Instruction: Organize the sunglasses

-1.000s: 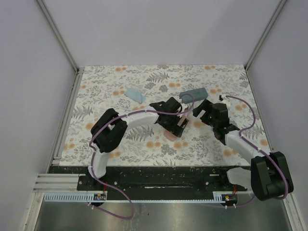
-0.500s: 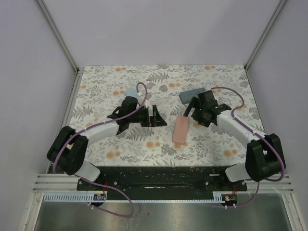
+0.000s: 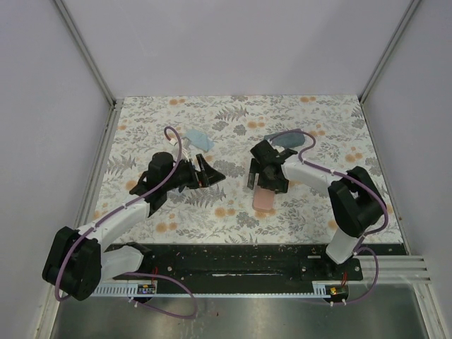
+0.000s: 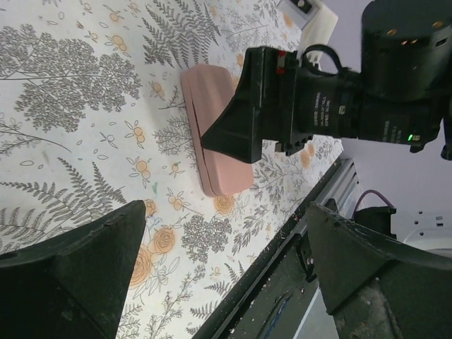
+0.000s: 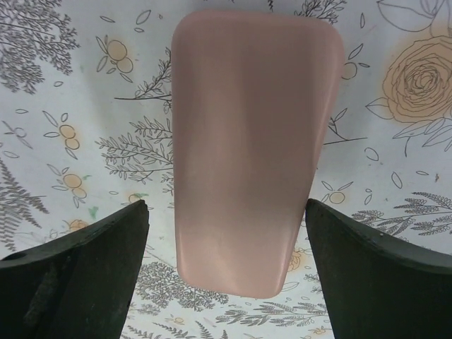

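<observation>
Sunglasses: neither pair visible to you. Right gripper spread wide above pink case; left gripper likewise spread. Risk: your pinch lands off-centre, case skids away.

Pink smooth oblong case lies closed and flat on floral-print table cover, right of centre, long axis near-far. Grey-blue oblong case sits farther back, partly hidden. Light blue cloth lies slightly left of centre, well apart from both cases.
</observation>
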